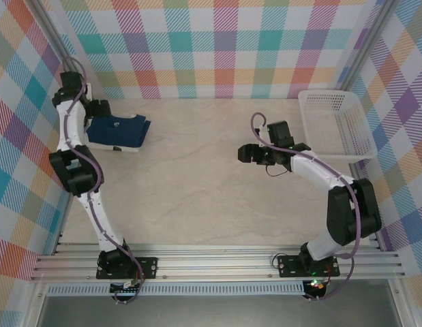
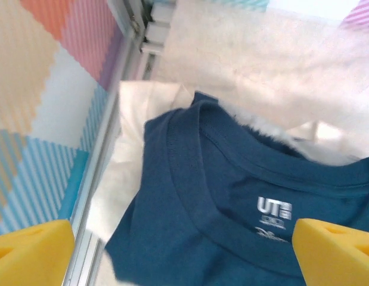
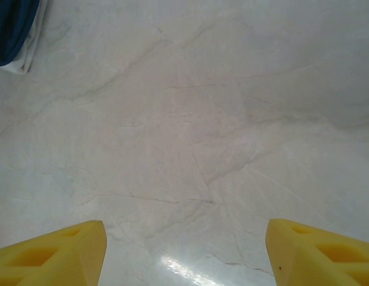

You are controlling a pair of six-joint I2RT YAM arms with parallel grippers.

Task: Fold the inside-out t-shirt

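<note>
The t-shirt (image 1: 118, 129) lies folded at the worktop's (image 1: 197, 177) far left, on a cream shirt (image 2: 136, 107). My left fingers (image 2: 29, 253) stand open above its collar, gripping nothing. My right fingers (image 3: 53, 253) stand open over bare worktop. Folding appears complete; only arm withdrawal is left.

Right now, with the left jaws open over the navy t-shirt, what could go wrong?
1. The navy t-shirt lies on a cream-white shirt, so the left gripper, its jaws open above, might pinch both layers and drag the wrong one.
2. The pile sits close to the side rail, so the jaws could strike it on the way down.
</note>
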